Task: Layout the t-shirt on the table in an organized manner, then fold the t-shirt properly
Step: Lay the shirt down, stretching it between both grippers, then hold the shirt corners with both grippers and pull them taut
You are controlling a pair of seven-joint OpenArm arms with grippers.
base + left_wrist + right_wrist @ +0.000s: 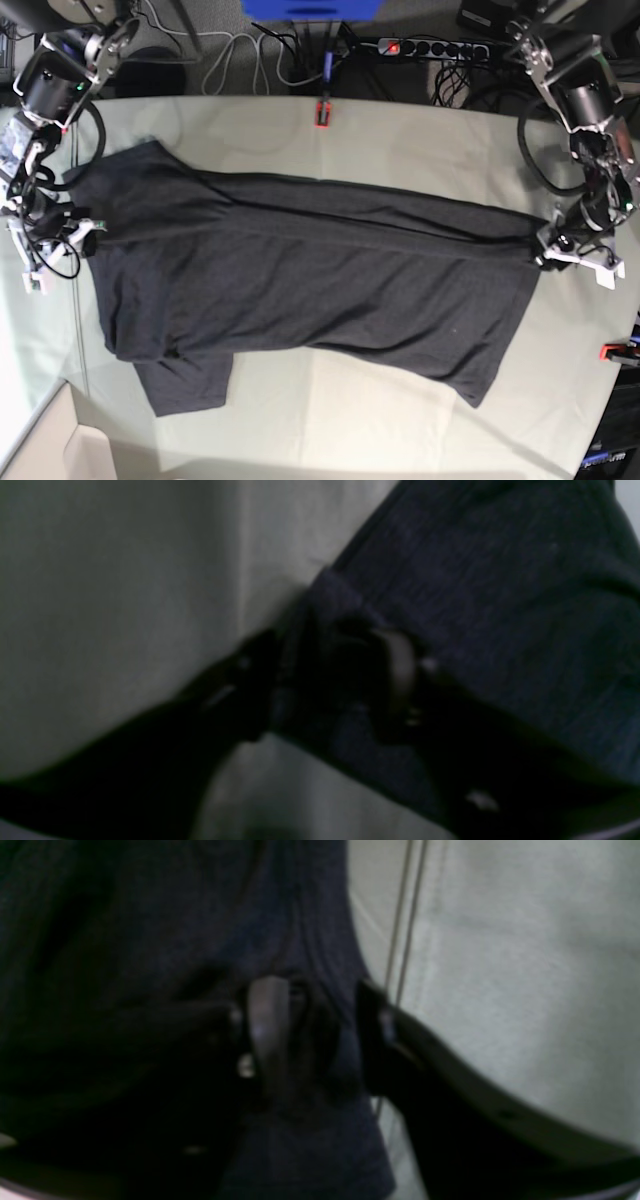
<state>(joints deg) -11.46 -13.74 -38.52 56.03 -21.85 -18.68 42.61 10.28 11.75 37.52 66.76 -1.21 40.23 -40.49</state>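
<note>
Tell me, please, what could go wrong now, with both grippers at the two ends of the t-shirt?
1. In the wrist views the left gripper and right gripper have jaws parted around the fabric of the t-shirt; lifting away could snag and drag it.
2. One sleeve lies folded crookedly near the front edge of the table, so a fold made now may come out uneven.

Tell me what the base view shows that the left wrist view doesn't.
Only the base view: the whole t-shirt spread across the table, both arms at its ends, the right gripper, a red clamp.
Only the left wrist view: the left gripper close up, its jaws apart around a fabric edge.
Both: dark shirt fabric on the pale table cloth.
</note>
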